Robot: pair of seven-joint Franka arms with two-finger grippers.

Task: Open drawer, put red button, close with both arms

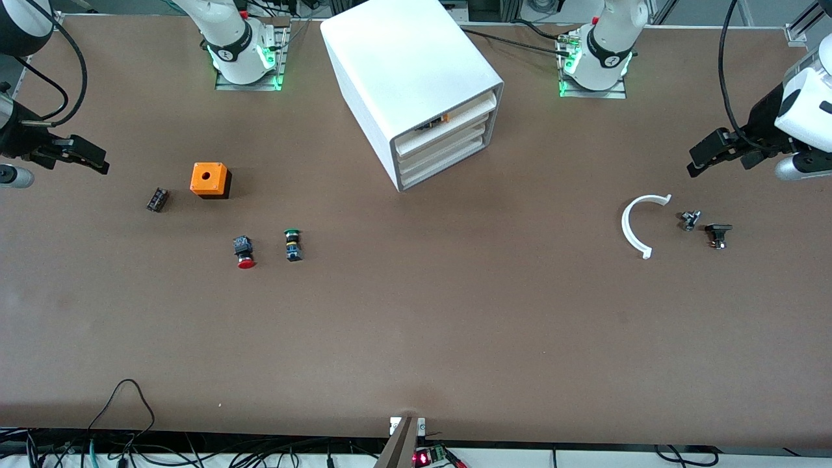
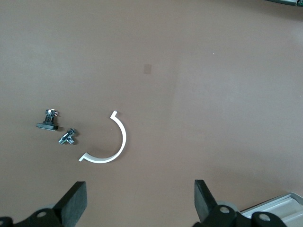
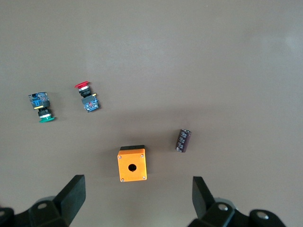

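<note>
Red-capped, the red button lies on its side on the bench, under and just ahead of my right end effector, whose fingers stand spread and empty, high enough to survey it beside the green button and the orange box. My left end effector hangs spread too, over the white arc, waiting away from the cabinet, whose drawer looks shut, so opening it comes first, I judge.
</note>
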